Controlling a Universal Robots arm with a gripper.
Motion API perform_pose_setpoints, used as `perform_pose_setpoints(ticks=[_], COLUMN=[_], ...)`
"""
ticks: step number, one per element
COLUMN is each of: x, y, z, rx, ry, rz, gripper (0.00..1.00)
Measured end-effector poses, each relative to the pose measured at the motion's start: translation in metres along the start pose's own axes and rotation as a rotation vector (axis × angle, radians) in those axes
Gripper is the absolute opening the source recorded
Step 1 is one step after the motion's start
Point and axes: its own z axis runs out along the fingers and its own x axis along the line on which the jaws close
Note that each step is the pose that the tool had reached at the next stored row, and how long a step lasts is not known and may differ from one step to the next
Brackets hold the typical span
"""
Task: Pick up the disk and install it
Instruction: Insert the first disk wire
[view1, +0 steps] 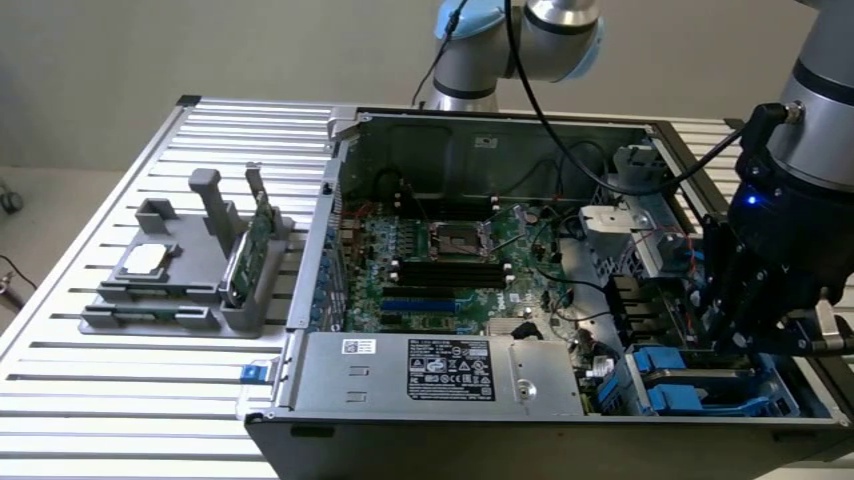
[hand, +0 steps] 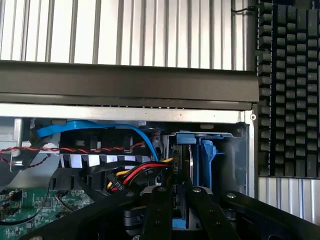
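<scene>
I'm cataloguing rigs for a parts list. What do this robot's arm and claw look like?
The arm has silver-grey tube sections with light blue joint caps and a black cable running down it. The wrist housing is black with a small blue light. The claw has black fingers with visible screws.

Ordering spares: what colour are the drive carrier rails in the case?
Blue, clearest in the exterior view.

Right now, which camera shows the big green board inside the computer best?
The exterior view: the whole green board lies in plain sight inside the open computer case, slots and all. The wrist view catches a corner of it, behind wires.
</scene>
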Motion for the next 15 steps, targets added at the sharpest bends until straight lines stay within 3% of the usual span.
perform_pose_setpoints(ticks=[6,11,15], x=[-0.0027,-0.0029,-0.0038], y=[-0.0004,-0.0009,-0.0014], z=[0.0024,0.0046,0.0056], rx=[-0.0006,-0.0011,-0.0014], ry=[0.0094,0.0229,0.029], rz=[-0.005,-0.008,-0.012], gripper=[0.18,0.18,0.18])
